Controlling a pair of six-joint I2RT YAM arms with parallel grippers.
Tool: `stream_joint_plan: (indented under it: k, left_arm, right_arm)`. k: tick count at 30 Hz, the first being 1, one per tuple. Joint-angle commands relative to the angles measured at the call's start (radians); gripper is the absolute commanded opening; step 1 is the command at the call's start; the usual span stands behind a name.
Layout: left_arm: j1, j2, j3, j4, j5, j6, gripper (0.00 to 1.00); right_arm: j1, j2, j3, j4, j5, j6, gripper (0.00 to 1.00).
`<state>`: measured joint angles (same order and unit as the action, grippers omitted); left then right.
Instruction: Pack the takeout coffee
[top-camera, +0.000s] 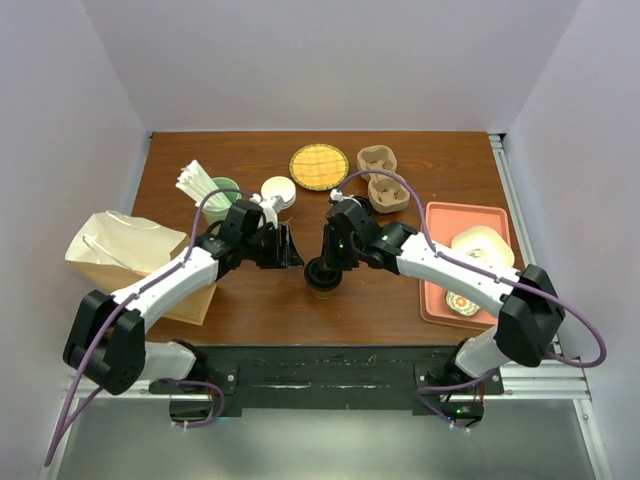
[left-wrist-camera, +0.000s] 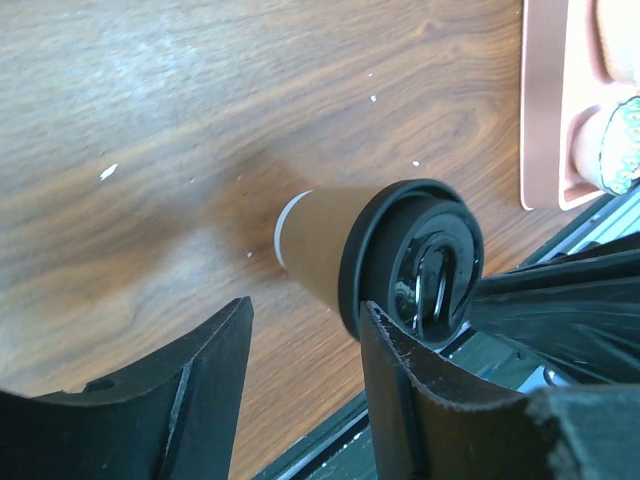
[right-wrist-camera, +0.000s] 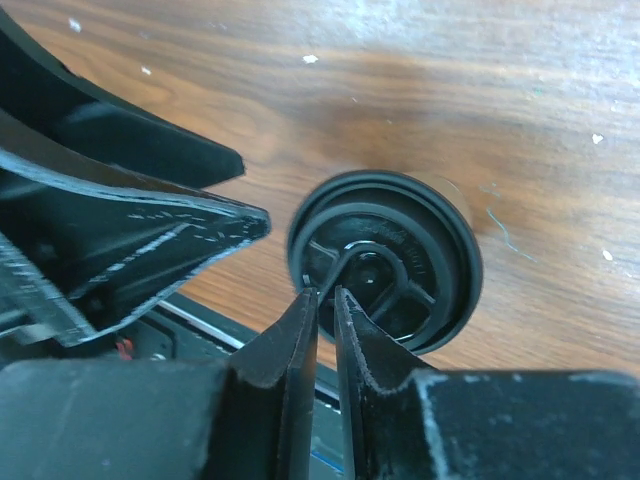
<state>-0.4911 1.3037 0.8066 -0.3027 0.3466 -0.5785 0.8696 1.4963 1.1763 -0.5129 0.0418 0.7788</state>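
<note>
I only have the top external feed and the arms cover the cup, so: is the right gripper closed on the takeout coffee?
Observer: In the right wrist view, the right gripper is almost shut, with a thin slit between its jaws. Its tips are at the near rim of the takeout coffee. I cannot tell whether it pinches that rim.
Operator: And the left gripper?
Observer: In the left wrist view, the left gripper is open and clamps nothing. The takeout coffee is just beyond its tips.
Operator: Is it standing upright?
Observer: Yes. The left wrist view shows its white base ring on the table, with the black lid on top.
</note>
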Motion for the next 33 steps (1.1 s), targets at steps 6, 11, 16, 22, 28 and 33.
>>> stream_joint_plan:
  k: [6, 11, 16, 22, 28, 33]
  left_arm:
    - [0.005, 0.045, 0.031, 0.102, 0.078, 0.055, 0.5]
    - [0.005, 0.069, 0.019, 0.112, 0.088, 0.063, 0.5]
    - [0.005, 0.075, 0.013, 0.102, 0.075, 0.072, 0.48]
    - [0.005, 0.068, -0.003, 0.057, -0.01, 0.083, 0.45]
    - [0.003, 0.074, -0.038, 0.051, -0.08, 0.086, 0.41]
    - [0.003, 0.083, -0.063, 0.056, -0.101, 0.092, 0.36]
  right_arm:
    - [0.0, 0.044, 0.007, -0.007, -0.022, -0.042, 0.15]
    - [0.0, 0.058, -0.032, 0.022, -0.022, -0.027, 0.14]
    - [-0.001, 0.056, -0.079, 0.053, -0.02, -0.009, 0.13]
    - [-0.003, 0.045, -0.132, 0.076, -0.017, 0.01, 0.13]
    - [-0.007, 0.028, -0.181, 0.089, -0.008, 0.025, 0.12]
    - [-0.011, 0.018, -0.23, 0.105, -0.005, 0.036, 0.11]
